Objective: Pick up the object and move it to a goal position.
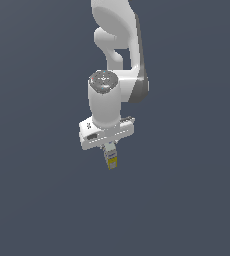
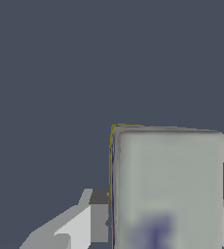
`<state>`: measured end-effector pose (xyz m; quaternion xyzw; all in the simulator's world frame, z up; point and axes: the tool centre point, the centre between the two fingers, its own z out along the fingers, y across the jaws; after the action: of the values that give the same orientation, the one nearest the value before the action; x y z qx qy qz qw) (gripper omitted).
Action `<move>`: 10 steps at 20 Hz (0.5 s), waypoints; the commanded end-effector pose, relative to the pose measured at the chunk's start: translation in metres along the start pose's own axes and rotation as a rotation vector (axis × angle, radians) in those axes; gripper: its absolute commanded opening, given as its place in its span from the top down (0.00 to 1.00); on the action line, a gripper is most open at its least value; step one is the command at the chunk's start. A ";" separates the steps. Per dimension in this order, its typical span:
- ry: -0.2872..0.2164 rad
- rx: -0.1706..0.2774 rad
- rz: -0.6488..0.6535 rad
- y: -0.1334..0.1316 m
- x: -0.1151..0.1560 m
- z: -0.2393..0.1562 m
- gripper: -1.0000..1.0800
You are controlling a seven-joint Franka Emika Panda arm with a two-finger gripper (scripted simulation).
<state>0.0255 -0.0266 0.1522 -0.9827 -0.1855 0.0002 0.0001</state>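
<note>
Wrist view filled much of its frame with the carton (image 2: 167, 189), seen end-on at close range: a whitish-grey face with a blurred purple-blue mark low on it and a thin yellow line along one edge. That face ran out of the picture, so its full outline could not be read there. One grey finger (image 2: 98, 216) lay right against the carton's side, and a pale sliver of the other showed at the opposite side, so the fingers (image 2: 165, 219) were pinching the carton between them.

Only the exterior view showed the carton (image 1: 111, 159) as a whole: small and tall, hanging upright below the hand, its yellow lower part pointing down and its upper part tucked between the fingers (image 1: 109, 148). There it was too small for its markings to be made out, and the fingers themselves were mostly lost in the shadow under the white hand (image 1: 106, 132). The carton sat near the middle of that view, slightly toward the exterior view's right of the hand's centre.

Above the hand, the white arm (image 1: 118, 45) rose and was cut off at the frame's upper edge. Around everything lay a flat dark blue-grey surface (image 1: 32, 200), with no visible contact between it and the carton.
</note>
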 end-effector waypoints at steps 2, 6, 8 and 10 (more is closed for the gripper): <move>0.000 0.000 0.000 0.000 0.000 0.000 1.00; 0.000 0.000 0.000 0.000 0.000 0.000 1.00; 0.000 0.000 0.000 0.000 0.000 0.000 1.00; 0.000 0.000 0.000 0.000 0.000 -0.001 1.00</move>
<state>0.0255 -0.0265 0.1525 -0.9826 -0.1855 0.0002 0.0001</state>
